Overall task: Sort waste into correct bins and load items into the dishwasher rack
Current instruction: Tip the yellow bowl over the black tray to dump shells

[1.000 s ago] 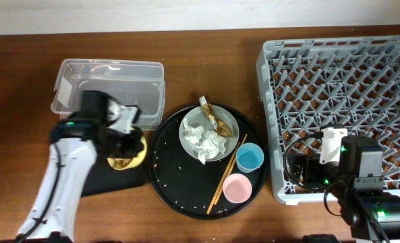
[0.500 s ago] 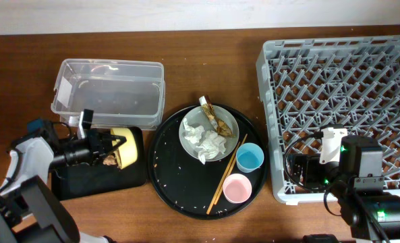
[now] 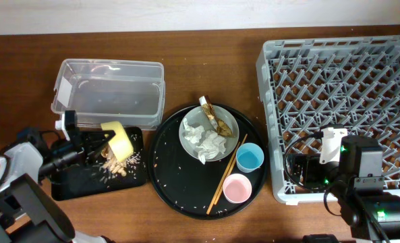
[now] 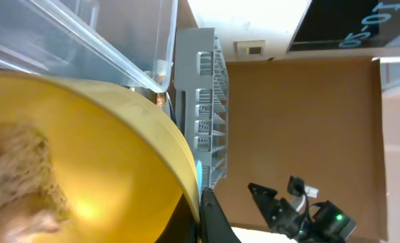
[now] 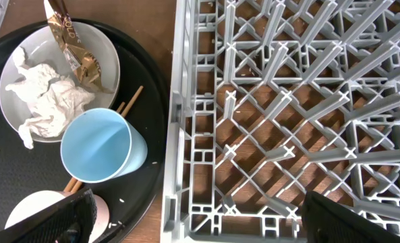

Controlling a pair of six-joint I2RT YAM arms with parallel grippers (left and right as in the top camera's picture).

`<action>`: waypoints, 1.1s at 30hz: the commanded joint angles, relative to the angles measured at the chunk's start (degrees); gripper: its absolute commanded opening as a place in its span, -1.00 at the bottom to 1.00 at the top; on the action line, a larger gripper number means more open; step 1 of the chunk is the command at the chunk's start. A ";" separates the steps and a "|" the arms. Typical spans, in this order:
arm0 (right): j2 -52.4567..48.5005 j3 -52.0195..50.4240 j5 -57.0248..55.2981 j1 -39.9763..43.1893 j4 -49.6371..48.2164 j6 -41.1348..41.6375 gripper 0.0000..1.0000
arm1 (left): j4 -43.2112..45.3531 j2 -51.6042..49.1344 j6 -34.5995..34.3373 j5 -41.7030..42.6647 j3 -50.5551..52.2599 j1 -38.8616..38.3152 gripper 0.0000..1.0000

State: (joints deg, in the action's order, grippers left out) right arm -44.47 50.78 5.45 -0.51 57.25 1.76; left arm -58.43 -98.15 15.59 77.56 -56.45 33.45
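- Brown wooden table (image 3: 206,47) carries everything, with a pale strip of wall along its far edge.
- Left gripper (image 3: 100,143) appears to be clamped on the rim of the small yellow bowl (image 3: 120,140). Its wrist view shows two dark fingers, one on each side of the bowl's edge.
- That bowl is tipped steeply on its side over the shallow black tray (image 3: 71,187) at the near left. The wrist view shows a brownish clump (image 4: 17,175) inside it.
- Food scraps (image 3: 113,167), brown bits mixed with white rice grains, lie scattered on the shallow black tray just beside the bowl.
- Clear tub (image 3: 108,94) stands just beyond that tray, at the far left.
- Round black tray (image 3: 179,192) sits mid-table, with loose rice grains dotted over it.
- On its far side the grey plate (image 3: 231,125) holds crumpled tissues (image 3: 206,142) and a gold foil wrapper (image 3: 216,120).
- Chopsticks (image 3: 225,177) lie slanted on the round tray, running from the plate's right edge toward the near side.
- Blue cup (image 3: 249,157) stands just right of the chopsticks, and the pink cup (image 3: 237,188) is nearer, just beside them.
- Dishwasher rack (image 3: 341,81) fills the right side of the table.
- Right gripper (image 5: 196,202) hangs over the rack's near left corner with its fingers spread wide and nothing between them.
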 commanded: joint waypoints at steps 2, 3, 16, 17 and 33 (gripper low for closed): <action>0.00 1.29 0.31 0.20 0.04 0.66 0.96 | -0.07 -0.37 0.70 -1.09 0.22 0.81 -1.00; 0.00 1.29 0.31 0.20 0.02 0.66 0.97 | -0.76 -0.35 5.64 1.31 0.20 0.81 -1.00; 0.00 1.29 0.31 0.20 0.00 0.66 0.97 | 1.51 -0.42 8.41 7.69 0.20 0.63 -1.00; 0.00 1.29 0.31 0.20 0.00 0.66 0.97 | 0.74 -0.42 8.00 8.50 0.22 0.63 -1.00; 0.00 1.29 0.31 0.20 0.00 0.66 0.97 | -0.59 0.04 12.59 5.68 0.20 0.79 -1.00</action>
State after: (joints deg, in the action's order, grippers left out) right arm -44.47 50.78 5.45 -0.51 57.25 1.76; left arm -58.54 -98.17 24.23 82.50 -56.34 33.93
